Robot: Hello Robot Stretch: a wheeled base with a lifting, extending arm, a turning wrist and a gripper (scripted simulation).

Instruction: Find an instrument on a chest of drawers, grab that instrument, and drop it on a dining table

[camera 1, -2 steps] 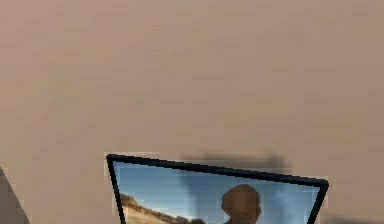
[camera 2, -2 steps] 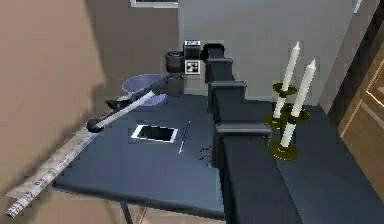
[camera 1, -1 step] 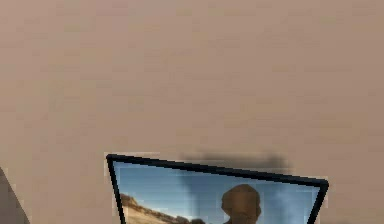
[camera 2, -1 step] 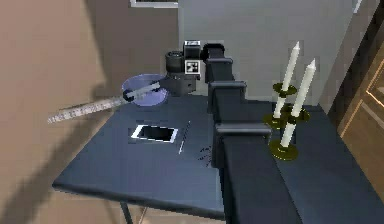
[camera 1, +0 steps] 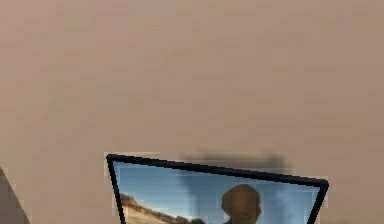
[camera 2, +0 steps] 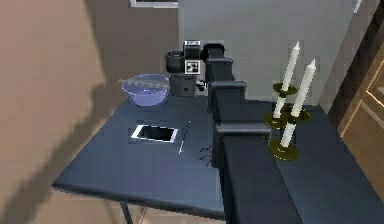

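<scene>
At the far end of the dark table (camera 2: 110,165), near the bowl (camera 2: 146,90), my gripper (camera 2: 177,70) sits with grip state unreadable, so I cannot tell whether it holds the instrument, presumably light, stiff and fragile, best taken mid-body.

The forward view faces a beige wall (camera 1: 190,70) from close up, with a dark-framed picture (camera 1: 215,195) cut by its bottom edge. The arm side view looks down and outward over a dark bench (camera 2: 120,165) from near, along the arm (camera 2: 245,150) that rises from its bottom edge. Beige wall at that view's left seems to be the part the two share.
</scene>
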